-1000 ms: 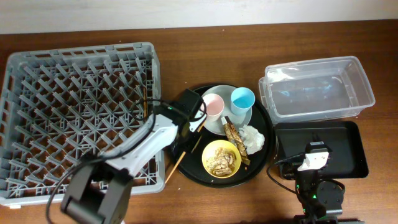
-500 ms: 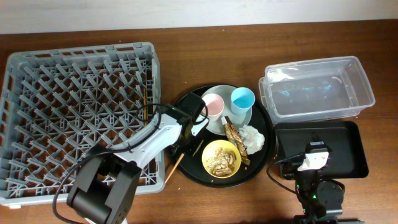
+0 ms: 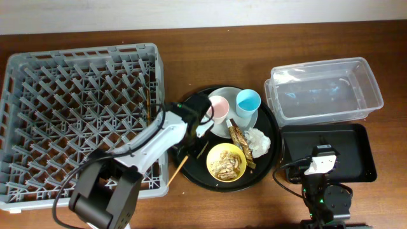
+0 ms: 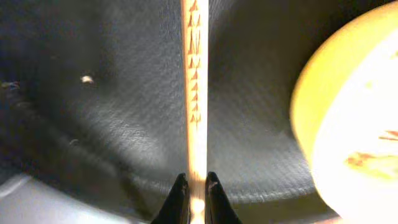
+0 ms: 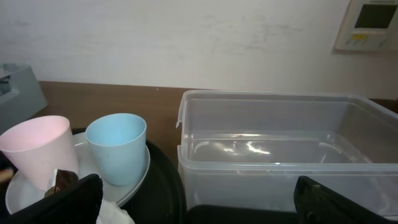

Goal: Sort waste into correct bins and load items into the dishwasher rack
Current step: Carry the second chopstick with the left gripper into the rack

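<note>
View: overhead
Dishwasher rack [image 3: 82,54]: grey, on the left of the bench [image 3: 210,51], with the first chopstick [image 3: 148,105] inside along its right wall.
Round black tray [image 3: 198,173]: just right of the rack, carrying dishes and waste.
Plate [image 3: 219,130]: on the tray's far side, with the pink cup [image 3: 218,108] and blue cup [image 3: 248,102] upright on it.
Yellow bowl [image 3: 209,161]: on the tray's near side, holding beige food scraps [image 3: 226,165].
Wrapper [image 3: 240,138]: between plate and bowl, with the napkin [image 3: 259,141] just beside it on the right.
Left pincer [image 3: 189,143]: low over the tray's left part, at the second chopstick [image 3: 178,170], which slants out across the tray's rim.
Clear tub [image 3: 316,66]: far right, with the black rectangular tray [image 3: 356,149] just nearer than it.
Right pincer [image 3: 320,159]: above that tray's near left part.

View: left wrist
Left pincer [image 4: 194,202]: pressed together on the second chopstick [image 4: 194,93], one of the fingertips [image 4: 179,200] on each side.
Second chopstick: patterned with small dark triangles, running straight away over the round black tray [image 4: 93,124].
Yellow bowl [image 4: 348,124]: blurred, just right of the chopstick.

View: right wrist
Right pincer [image 5: 199,205]: spread wide, gripping nothing, dark fingers [image 5: 68,199] at the lower corners.
Clear tub [image 5: 280,99]: ahead to the right.
Pink cup [image 5: 37,149] and blue cup [image 5: 118,146]: side by side on the plate [image 5: 140,177], at the left.
Wrapper [image 5: 62,180]: in front of the pink cup.
</note>
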Tool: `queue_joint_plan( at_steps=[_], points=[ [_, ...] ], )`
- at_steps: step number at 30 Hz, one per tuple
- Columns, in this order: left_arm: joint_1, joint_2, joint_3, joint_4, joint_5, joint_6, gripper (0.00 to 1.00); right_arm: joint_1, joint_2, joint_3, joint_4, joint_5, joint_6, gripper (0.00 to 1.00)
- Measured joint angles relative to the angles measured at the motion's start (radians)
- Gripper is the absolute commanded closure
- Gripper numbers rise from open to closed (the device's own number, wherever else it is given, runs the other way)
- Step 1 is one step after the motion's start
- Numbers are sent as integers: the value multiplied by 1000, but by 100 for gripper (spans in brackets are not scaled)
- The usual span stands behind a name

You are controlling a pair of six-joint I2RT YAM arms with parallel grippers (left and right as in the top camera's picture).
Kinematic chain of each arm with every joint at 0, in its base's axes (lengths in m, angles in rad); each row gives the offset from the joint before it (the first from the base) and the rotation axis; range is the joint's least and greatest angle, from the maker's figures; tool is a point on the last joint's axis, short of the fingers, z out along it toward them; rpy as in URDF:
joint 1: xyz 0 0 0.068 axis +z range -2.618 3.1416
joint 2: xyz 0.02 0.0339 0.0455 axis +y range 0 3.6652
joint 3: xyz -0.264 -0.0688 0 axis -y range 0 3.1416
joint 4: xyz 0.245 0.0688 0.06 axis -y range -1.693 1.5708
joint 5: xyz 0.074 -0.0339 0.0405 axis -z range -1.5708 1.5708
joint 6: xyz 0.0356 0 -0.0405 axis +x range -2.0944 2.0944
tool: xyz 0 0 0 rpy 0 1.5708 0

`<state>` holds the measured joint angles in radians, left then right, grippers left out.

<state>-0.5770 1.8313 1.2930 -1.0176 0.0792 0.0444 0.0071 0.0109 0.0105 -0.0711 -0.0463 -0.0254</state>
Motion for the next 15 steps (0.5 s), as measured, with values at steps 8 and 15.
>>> queue_joint_plan(
  at_steps=[8,15],
  points=[
    [5,0,360,-229,-95,-35,100,0,0,0,0,0,-1,1],
    [140,0,389,-220,-224,-143,100,0,0,0,0,0,0,1]
  ],
)
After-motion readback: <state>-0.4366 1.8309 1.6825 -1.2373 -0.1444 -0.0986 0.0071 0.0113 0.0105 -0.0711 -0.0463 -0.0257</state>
